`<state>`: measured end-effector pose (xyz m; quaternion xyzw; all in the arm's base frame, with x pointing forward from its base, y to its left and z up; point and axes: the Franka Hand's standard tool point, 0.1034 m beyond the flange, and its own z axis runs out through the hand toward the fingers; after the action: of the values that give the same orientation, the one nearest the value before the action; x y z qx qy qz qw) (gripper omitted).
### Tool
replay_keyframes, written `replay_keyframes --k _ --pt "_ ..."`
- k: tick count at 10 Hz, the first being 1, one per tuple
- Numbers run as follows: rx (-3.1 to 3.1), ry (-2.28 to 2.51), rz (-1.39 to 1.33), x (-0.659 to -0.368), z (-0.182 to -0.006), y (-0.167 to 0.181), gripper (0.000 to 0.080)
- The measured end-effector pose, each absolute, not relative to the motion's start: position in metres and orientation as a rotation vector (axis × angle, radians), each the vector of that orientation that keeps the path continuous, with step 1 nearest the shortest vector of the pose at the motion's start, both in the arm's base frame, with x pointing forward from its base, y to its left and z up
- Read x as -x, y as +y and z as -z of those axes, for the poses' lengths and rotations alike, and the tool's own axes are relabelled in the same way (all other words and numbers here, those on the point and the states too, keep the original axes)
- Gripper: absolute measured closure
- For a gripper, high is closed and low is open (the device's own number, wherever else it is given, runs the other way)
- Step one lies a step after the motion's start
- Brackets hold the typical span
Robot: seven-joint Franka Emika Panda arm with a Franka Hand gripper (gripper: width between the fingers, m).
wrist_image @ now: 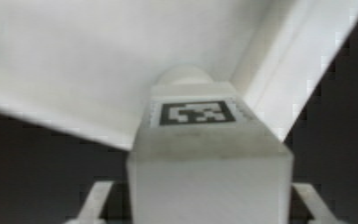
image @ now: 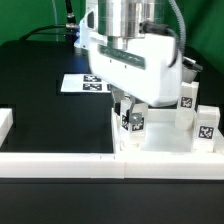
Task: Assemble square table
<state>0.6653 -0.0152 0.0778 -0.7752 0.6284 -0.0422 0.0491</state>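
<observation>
Looking first through the exterior view: finding the gripper (image: 131, 104) hanging low over the white square panel (image: 160, 146) of the table, which is lying on the black tabletop (image: 40, 100) toward the exterior view's right; straddling one upright tagged leg (image: 133, 121) near the panel's corner; noting two legs (image: 187, 99) already standing on the panel further toward the exterior view's right, and the marker board (image: 84, 84) lying well apart behind.

Turning to the wrist view: seeing the leg (wrist_image: 202, 165) filling the gap, its tag (wrist_image: 197, 112) facing the camera, the panel's rim (wrist_image: 274, 60) beyond; fingers (wrist_image: 101, 200) appearing to be pinching the leg on its two flat sides, though blur is hiding the actual contact.

Judging the handling: treating the leg as light, rigid and smooth-sided, so likely slippery; gripping across the flat faces near the upper end, squarely, keeping it from twisting; expecting the panel to be stiff yet easily nudged.
</observation>
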Motion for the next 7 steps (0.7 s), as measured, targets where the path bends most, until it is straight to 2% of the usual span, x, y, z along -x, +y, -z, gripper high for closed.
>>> replay_keyframes --k 2,6,7 --pt "1.934 2.210 0.006 -0.6626 -0.0775 -0.0165 0.0511" --pt "1.849 2.277 -0.011 -0.6622 -0.0767 -0.0168 0.0511" --pt "1.998 2.198 0.025 -0.6612 -0.0763 -0.0126 0.0347"
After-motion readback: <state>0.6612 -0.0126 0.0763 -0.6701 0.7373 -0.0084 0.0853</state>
